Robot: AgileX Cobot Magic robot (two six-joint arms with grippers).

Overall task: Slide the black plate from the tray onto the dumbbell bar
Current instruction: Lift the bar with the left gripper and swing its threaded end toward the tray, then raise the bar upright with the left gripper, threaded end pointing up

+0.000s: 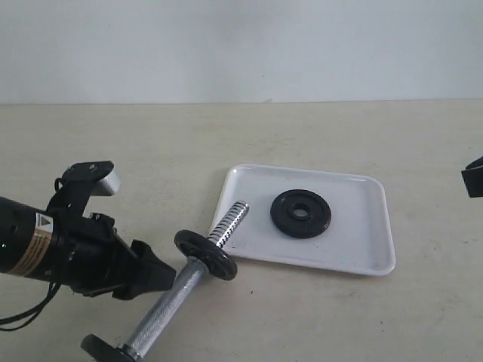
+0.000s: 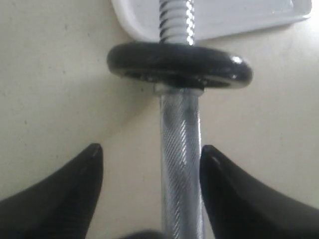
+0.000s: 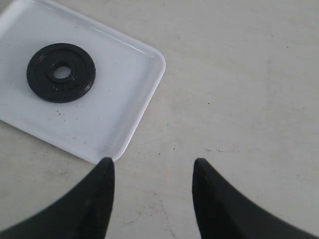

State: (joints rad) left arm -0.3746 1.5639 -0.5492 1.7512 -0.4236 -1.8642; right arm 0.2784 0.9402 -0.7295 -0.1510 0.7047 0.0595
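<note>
One black plate (image 1: pixel 300 213) lies flat in the white tray (image 1: pixel 355 226); the right wrist view shows the same plate (image 3: pixel 61 72) on the tray (image 3: pixel 114 114). The dumbbell bar (image 1: pixel 177 294) lies slanted on the table, its threaded end over the tray's near left edge. A second black plate (image 1: pixel 205 254) sits on the bar, and a third (image 1: pixel 102 348) at its low end. My left gripper (image 2: pixel 149 152) is open astride the knurled bar (image 2: pixel 180 174), which lies close against one finger (image 2: pixel 219 184). My right gripper (image 3: pixel 152 164) is open and empty above bare table beside a tray corner.
Only a black tip of the right arm (image 1: pixel 474 176) shows at the right edge of the exterior view. The left arm (image 1: pixel 68 253) lies low over the table at the left. A pale wall stands behind the beige table (image 1: pixel 151 151).
</note>
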